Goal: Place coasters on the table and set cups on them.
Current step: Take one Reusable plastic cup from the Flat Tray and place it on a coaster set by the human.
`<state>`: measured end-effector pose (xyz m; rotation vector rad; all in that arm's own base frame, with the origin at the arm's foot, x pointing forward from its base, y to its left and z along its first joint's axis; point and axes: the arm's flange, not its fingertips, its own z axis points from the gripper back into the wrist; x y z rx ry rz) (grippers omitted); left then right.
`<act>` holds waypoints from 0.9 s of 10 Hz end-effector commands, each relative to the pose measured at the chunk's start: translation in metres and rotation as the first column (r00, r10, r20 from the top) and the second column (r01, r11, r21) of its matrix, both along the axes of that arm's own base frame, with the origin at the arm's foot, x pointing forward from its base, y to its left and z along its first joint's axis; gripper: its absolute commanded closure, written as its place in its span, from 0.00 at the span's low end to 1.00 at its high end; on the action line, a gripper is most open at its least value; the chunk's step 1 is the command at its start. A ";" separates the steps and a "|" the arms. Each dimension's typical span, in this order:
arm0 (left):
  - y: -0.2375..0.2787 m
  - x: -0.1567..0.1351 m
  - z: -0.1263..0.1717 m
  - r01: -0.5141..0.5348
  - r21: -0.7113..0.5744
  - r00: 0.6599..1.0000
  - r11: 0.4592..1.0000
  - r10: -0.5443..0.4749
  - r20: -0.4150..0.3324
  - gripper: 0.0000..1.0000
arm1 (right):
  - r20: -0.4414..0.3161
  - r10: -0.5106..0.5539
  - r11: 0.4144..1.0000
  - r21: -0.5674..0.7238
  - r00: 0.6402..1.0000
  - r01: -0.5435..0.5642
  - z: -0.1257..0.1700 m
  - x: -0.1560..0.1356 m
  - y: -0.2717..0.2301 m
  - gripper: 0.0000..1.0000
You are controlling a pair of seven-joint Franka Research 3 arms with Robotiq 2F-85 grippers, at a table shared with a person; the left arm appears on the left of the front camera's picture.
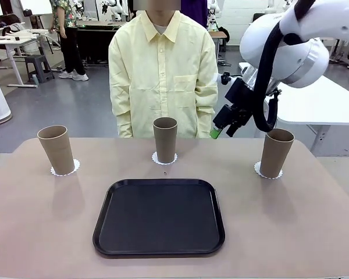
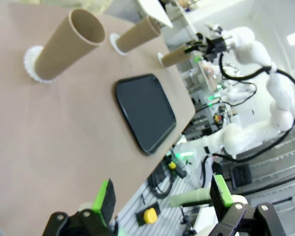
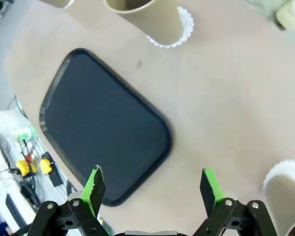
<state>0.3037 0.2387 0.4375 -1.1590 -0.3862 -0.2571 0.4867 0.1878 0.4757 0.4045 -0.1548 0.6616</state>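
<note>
We see all three tall brown tumblers [image 1: 165, 138] standing on lacy white paper doilies [image 1: 164, 158] on the beige table [image 1: 41, 215]. Right arm still moving. Left gripper [image 2: 162, 196] and right gripper [image 3: 152, 189] both spread wide, empty.

Three cups [image 1: 57, 149] [image 1: 165, 138] [image 1: 276, 152], three coasters [image 1: 65, 170] [image 1: 164, 158] [image 1: 267, 171], one black tray [image 1: 159, 217], one table [image 1: 41, 221].

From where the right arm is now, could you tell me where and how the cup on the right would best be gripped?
Probably across the upper wall of the right cup, just below the rim, approached from above, fingers pointing down. It stands upright on its doily, and tapers wider toward the top, so a grip there is less likely to slip down. The right tool is open, beside it.
</note>
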 end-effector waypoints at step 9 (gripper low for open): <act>0.001 -0.001 0.002 -0.001 -0.010 1.000 1.000 0.001 0.007 0.00 | -0.063 -0.394 0.887 -0.289 0.917 0.361 0.023 -0.096 -0.083 0.00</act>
